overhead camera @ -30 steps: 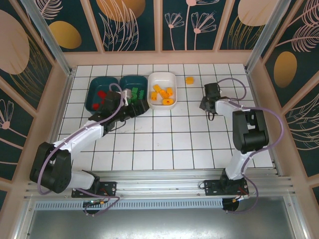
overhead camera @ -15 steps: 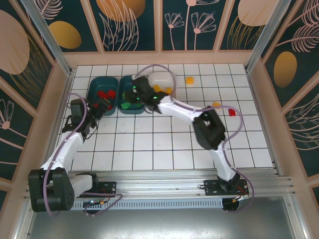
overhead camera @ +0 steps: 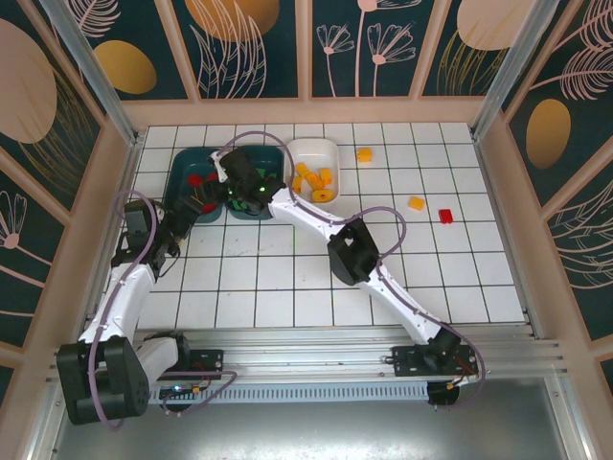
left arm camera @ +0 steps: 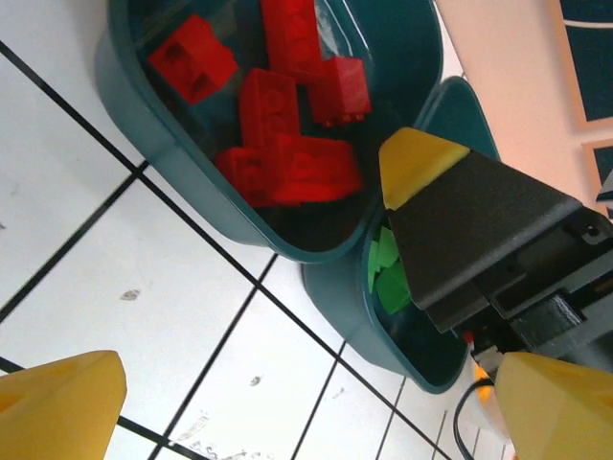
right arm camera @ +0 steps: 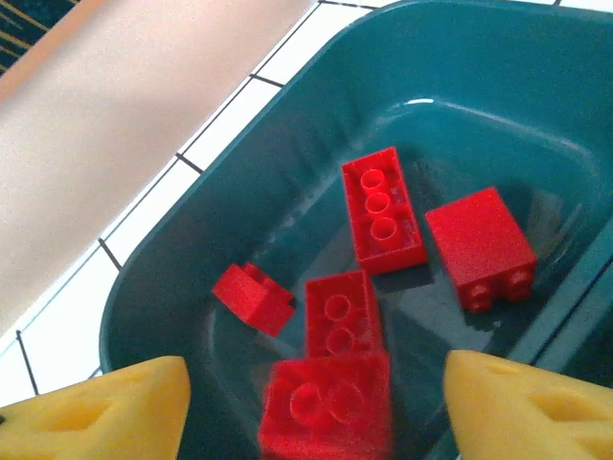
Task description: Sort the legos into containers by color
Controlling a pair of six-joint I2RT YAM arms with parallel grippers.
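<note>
My right gripper (overhead camera: 218, 175) hangs over the left dark teal tray (overhead camera: 175, 182), open (right arm camera: 316, 412). A blurred red lego (right arm camera: 326, 407) lies loose between its yellow fingers (right arm camera: 96, 412), touching neither. Several red legos (right arm camera: 381, 206) rest in that tray (right arm camera: 192, 220). My left gripper (overhead camera: 187, 213) stands open (left arm camera: 316, 412) over bare tiles just in front of the trays. The middle teal tray (overhead camera: 273, 151) holds green legos (left arm camera: 388, 273). In the white tray (overhead camera: 311, 144) are orange-yellow legos (overhead camera: 314, 180). Loose on the tiles: two orange legos (overhead camera: 364, 153) (overhead camera: 416, 202) and a red one (overhead camera: 446, 216).
The right arm (overhead camera: 350, 251) stretches diagonally across the table's middle. Wooden walls (overhead camera: 306, 110) and metal posts (overhead camera: 91, 67) ring the tiled floor. The right gripper's black body (left arm camera: 488, 230) is close above the green tray in the left wrist view.
The right arm swung from the table's right side across to the left teal tray and opened its jaws, letting go a red lego. The left arm drew back from the trays.
</note>
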